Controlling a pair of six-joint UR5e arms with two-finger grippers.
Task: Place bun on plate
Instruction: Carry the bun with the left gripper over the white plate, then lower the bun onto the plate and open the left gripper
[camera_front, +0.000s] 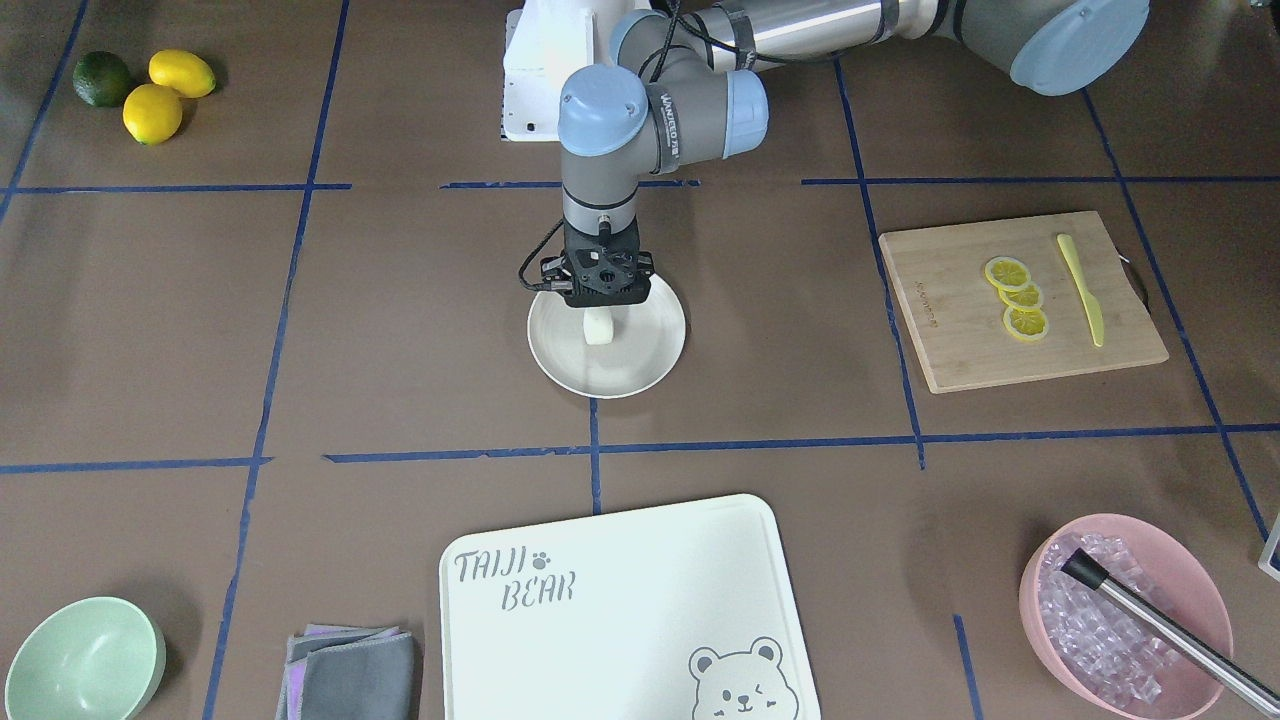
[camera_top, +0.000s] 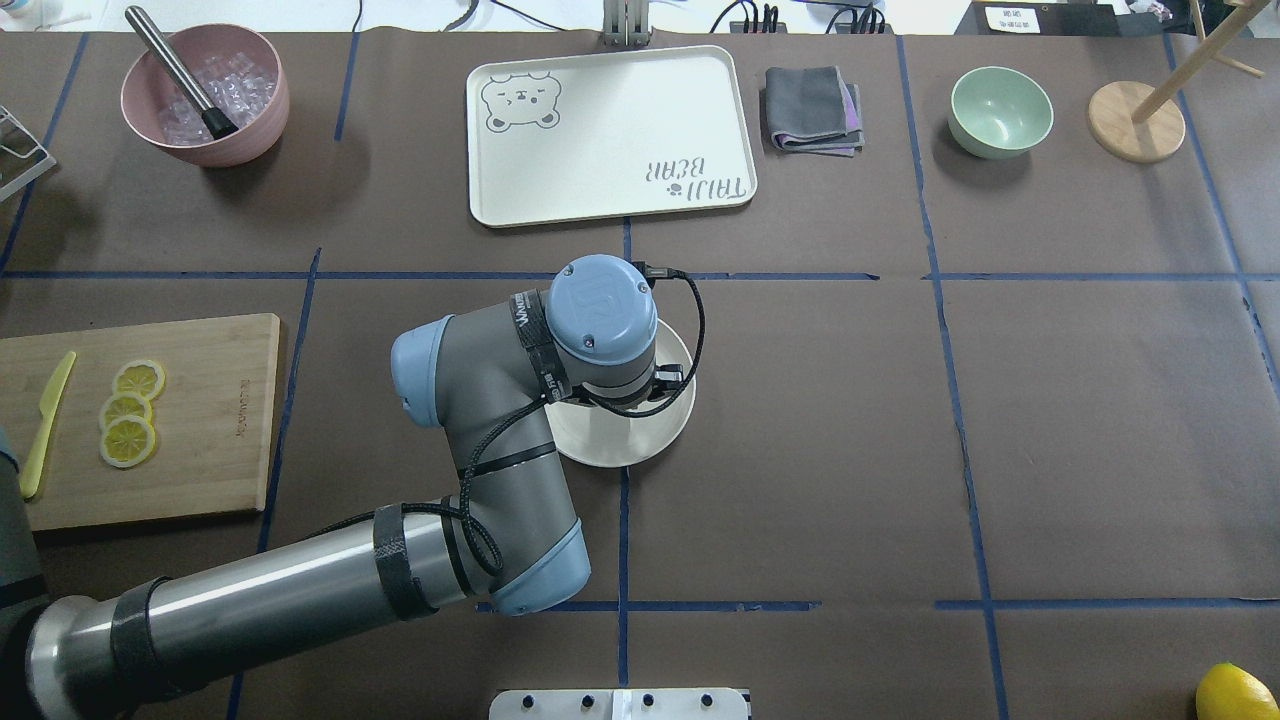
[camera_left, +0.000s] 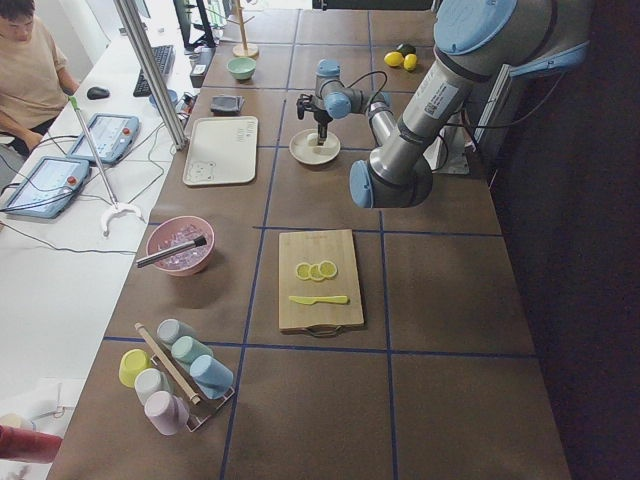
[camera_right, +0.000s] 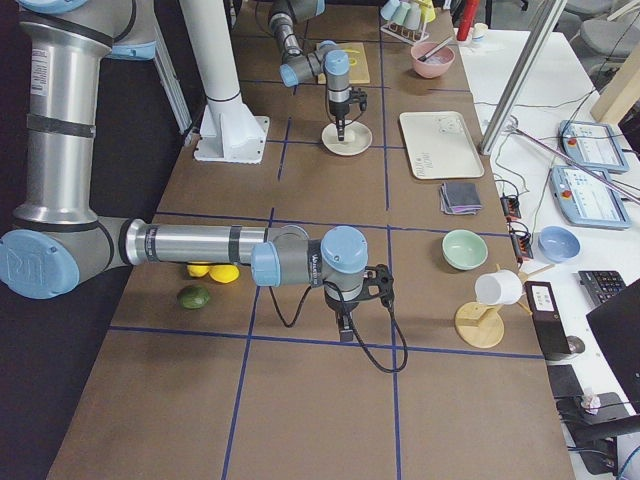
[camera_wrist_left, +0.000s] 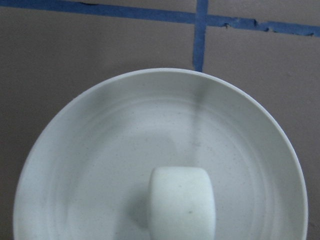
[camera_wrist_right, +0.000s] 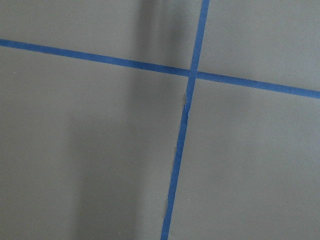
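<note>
The bun (camera_front: 597, 330) is a small white lump standing upright over the back part of the round cream plate (camera_front: 640, 375). My left gripper (camera_front: 600, 306) points straight down on it and is starting to open at the bun, with its fingertips hidden behind its black body. In the left wrist view the bun (camera_wrist_left: 181, 205) fills the bottom centre above the plate (camera_wrist_left: 100, 150), casting a faint shadow. From overhead my wrist covers the bun; only the plate (camera_top: 660, 440) shows. My right gripper (camera_right: 345, 328) hovers over bare table near the right end, and I cannot tell its state.
A white bear-printed board (camera_front: 620, 600), a green bowl (camera_front: 85, 660), a grey cloth (camera_front: 355, 675) and a pink bowl of ice (camera_front: 1125, 610) line the far side. A wooden board (camera_front: 950, 330) carries lemon slices and a yellow knife. Lemons (camera_front: 150, 110) lie near my right. A person (camera_left: 30, 60) sits beyond the table.
</note>
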